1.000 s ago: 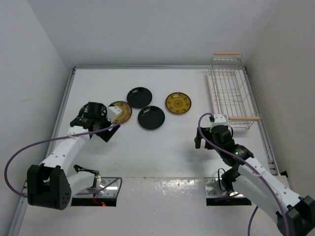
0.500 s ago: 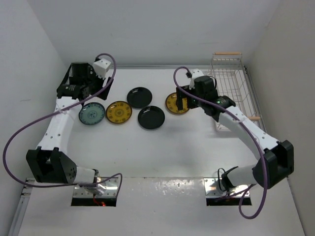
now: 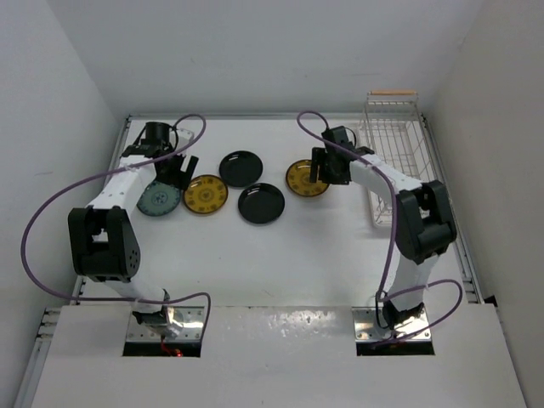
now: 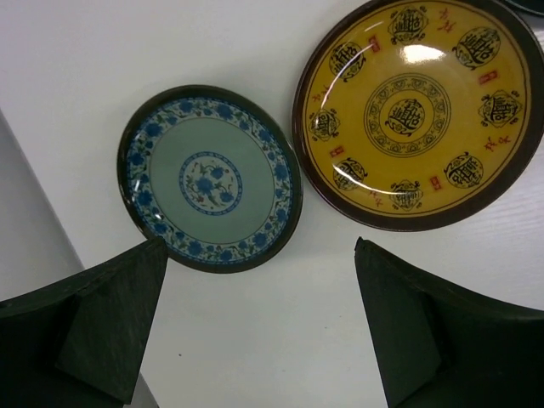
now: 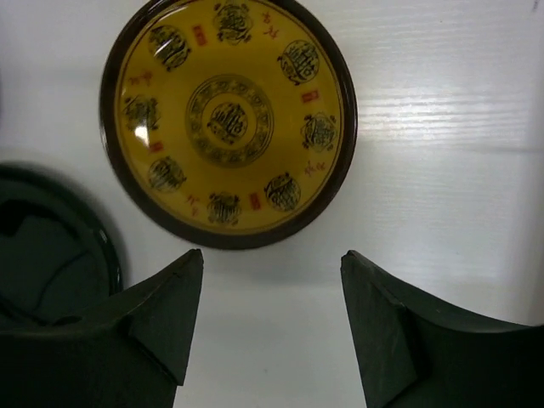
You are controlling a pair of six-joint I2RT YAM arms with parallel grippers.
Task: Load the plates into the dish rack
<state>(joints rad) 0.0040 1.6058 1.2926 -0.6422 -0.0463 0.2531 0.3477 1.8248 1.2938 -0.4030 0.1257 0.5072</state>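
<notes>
Five plates lie flat on the white table. The pale blue-green plate (image 3: 159,198) (image 4: 210,178) is at the left. A yellow patterned plate (image 3: 206,194) (image 4: 422,110) lies beside it. Two black plates (image 3: 241,168) (image 3: 261,203) are in the middle. A second yellow plate (image 3: 308,178) (image 5: 228,119) is to the right. My left gripper (image 3: 177,172) (image 4: 259,246) is open and empty, just short of the blue-green and yellow plates. My right gripper (image 3: 321,170) (image 5: 272,255) is open and empty above the table at the second yellow plate's edge. The white wire dish rack (image 3: 393,157) stands at the far right.
White walls close in the table on the left, the back and the right. The rack's wooden handles (image 3: 393,93) are at its far and near ends. A black plate's rim (image 5: 42,246) shows at the left of the right wrist view. Purple cables loop above both arms.
Both arms have moved from the middle to the far half of the table. The left gripper has moved back from the front edge of the blue-green plate. No plate has moved.
</notes>
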